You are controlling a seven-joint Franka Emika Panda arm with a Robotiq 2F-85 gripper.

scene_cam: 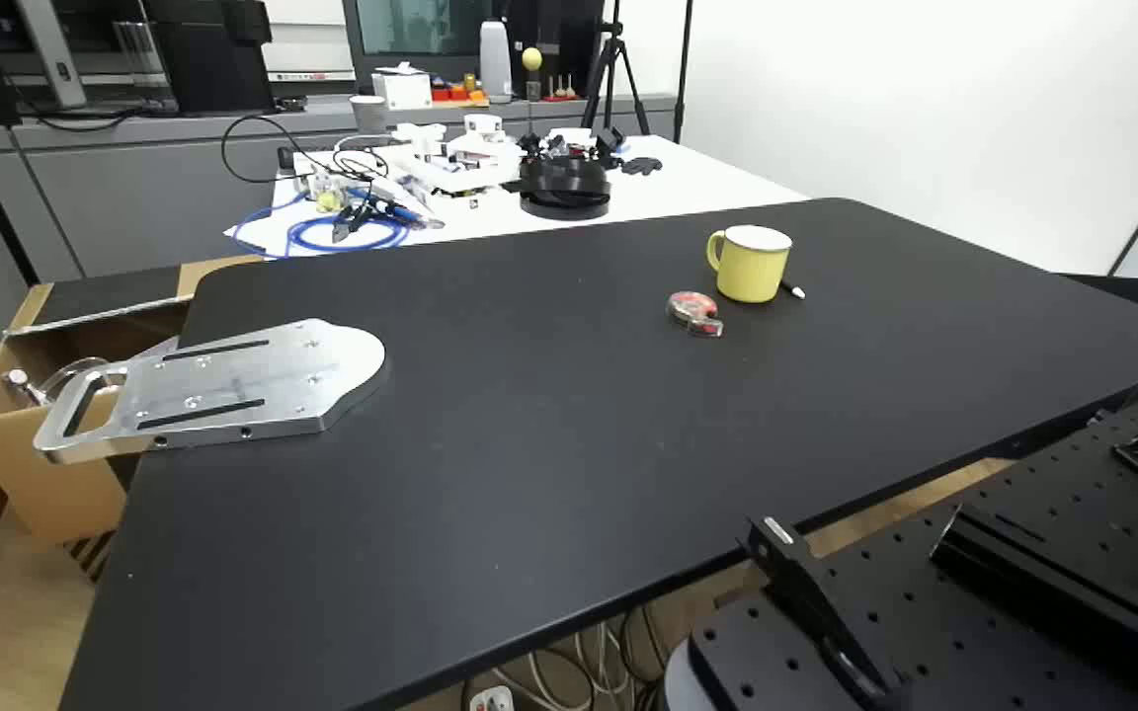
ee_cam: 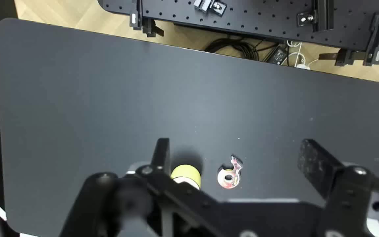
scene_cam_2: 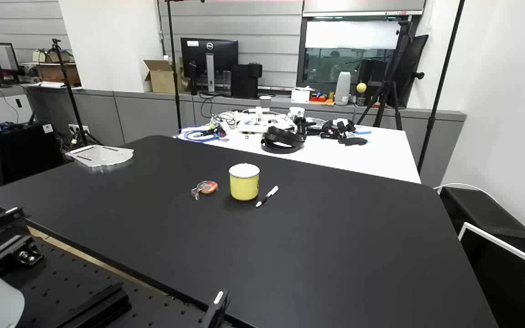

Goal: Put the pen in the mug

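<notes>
The pale-yellow mug (scene_cam: pixel 749 272) stands upright on the black table, and it also shows in an exterior view (scene_cam_2: pixel 244 187). The white-and-black pen (scene_cam_2: pixel 267 197) lies on the table right beside the mug; only its end shows past the mug in an exterior view (scene_cam: pixel 794 290). In the wrist view the mug (ee_cam: pixel 186 172) is partly covered by a finger linkage, and the pen cannot be made out there. My gripper (ee_cam: pixel 236 148) is wide open and empty, high above the table. It is out of view in both exterior views.
A small clear-and-red tape dispenser (scene_cam: pixel 695 311) lies near the mug. A silver metal plate (scene_cam: pixel 233 380) with a handle lies at a table edge, partly overhanging an open cardboard box (scene_cam: pixel 45 474). A white table (scene_cam_2: pixel 372 159) with cables and parts adjoins the black table.
</notes>
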